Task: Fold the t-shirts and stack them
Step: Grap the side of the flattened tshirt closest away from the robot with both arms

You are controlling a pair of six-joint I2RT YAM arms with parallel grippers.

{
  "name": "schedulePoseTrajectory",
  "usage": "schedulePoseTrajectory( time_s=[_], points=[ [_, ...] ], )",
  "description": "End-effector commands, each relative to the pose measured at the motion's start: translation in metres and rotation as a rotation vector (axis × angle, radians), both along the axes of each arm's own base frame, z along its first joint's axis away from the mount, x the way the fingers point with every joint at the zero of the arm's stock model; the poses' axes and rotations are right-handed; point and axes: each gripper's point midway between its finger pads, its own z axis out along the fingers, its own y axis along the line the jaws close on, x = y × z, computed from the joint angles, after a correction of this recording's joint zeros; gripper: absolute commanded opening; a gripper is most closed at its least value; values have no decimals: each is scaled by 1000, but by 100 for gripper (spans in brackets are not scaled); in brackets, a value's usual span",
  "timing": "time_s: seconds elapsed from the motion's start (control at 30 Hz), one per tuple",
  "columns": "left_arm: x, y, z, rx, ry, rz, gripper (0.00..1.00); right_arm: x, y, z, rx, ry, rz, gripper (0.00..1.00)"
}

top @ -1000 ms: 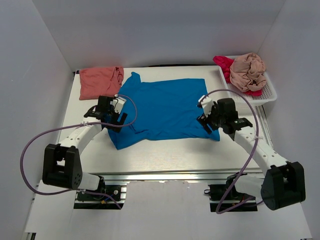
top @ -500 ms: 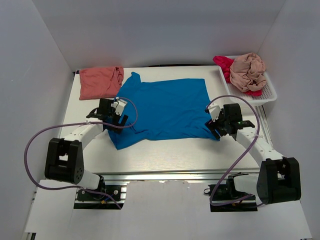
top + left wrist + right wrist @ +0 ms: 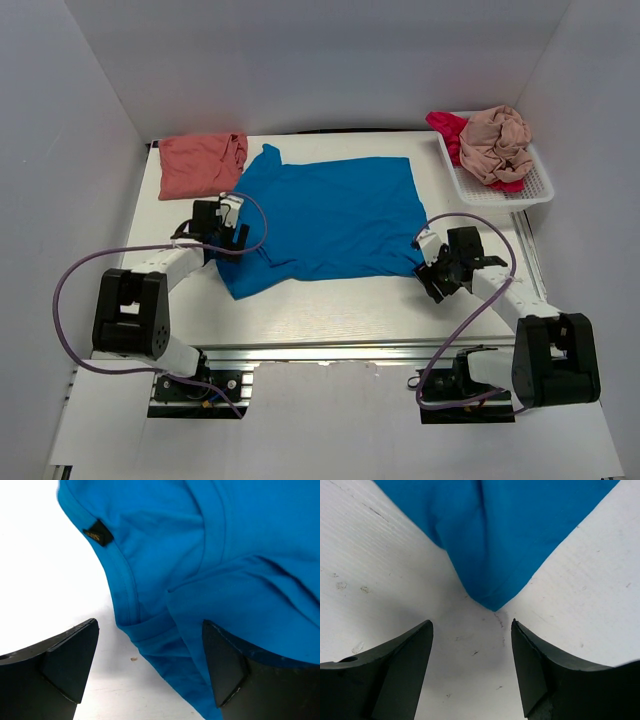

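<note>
Grippers sit at opposite ends of the blue t-shirt [image 3: 325, 215], which lies spread flat mid-counter [image 3: 330, 305] with its long axis running left to right: neck end toward the left arm, hem toward the right.

The right gripper [image 3: 472, 630] is low over bare counter with its jaws apart and nothing between them. The shirt's near right hem corner points straight into the gap from just ahead, apart from both fingers. The arm would likely need a short push forward before closing.

The left gripper [image 3: 150, 645] is spread wide and grips nothing. The shirt's neck-side edge runs into its gap, and one finger looks to overlap the cloth.

Each arm is nearest its own end, so a lengthwise fold looks like the step in hand.

A salmon t-shirt [image 3: 200, 163] lies at the far left corner. The beige-pink t-shirt [image 3: 497, 143] and magenta t-shirt [image 3: 447, 128] are heaped in the basket [image 3: 540, 185] at far right.
</note>
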Motion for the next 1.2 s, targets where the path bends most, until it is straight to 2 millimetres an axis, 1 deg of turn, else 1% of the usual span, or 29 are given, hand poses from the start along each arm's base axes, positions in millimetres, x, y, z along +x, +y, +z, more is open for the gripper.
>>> schedulePoseTrajectory(
  time_s=[0.0, 0.13, 0.17, 0.3, 0.47, 0.7, 0.8, 0.83, 0.87, 0.93, 1.0, 1.07, 1.1, 1.13, 1.17],
  points=[
    [19, -7, 35, -61, -147, 9, 93, 7, 3, -1, 23, -31, 17, 68],
    [22, -10, 43, -77, -162, 4, 93, 9, 5, -7, 35, -26, 26, 66],
    [21, -15, 42, -98, -154, -16, 93, 9, 6, -8, 37, -24, 28, 65],
    [21, -18, 38, -109, -148, -29, 93, 9, 8, -11, 46, -4, 33, 55],
    [19, -22, 27, -124, -110, -38, 93, 7, 7, -13, 45, 8, 28, 53],
    [19, -28, 28, -153, -106, -58, 93, 6, 8, -15, 50, 29, 16, 52],
    [21, -33, 24, -172, -92, -77, 92, 8, 8, -14, 52, 33, 11, 51],
    [21, -35, 19, -175, -75, -82, 91, 9, 9, -13, 53, 34, 11, 50],
    [22, -36, 18, -181, -72, -87, 90, 8, 9, -14, 53, 37, 8, 49],
    [22, -38, 9, -191, -48, -91, 86, 9, 8, -14, 49, 39, 4, 48],
    [22, -41, 5, -201, -37, -101, 81, 9, 8, -15, 47, 42, 0, 47],
    [20, -42, 2, -214, -26, -107, 70, 9, 7, -16, 45, 43, -4, 46],
    [20, -42, 0, -215, -22, -106, 61, 9, 7, -17, 44, 47, -7, 45],
    [20, -41, -1, -214, -19, -105, 40, 10, 6, -16, 43, 45, -7, 45],
    [19, -41, -1, -213, -19, -105, 34, 9, 6, -17, 42, 50, -9, 44]
  ],
)
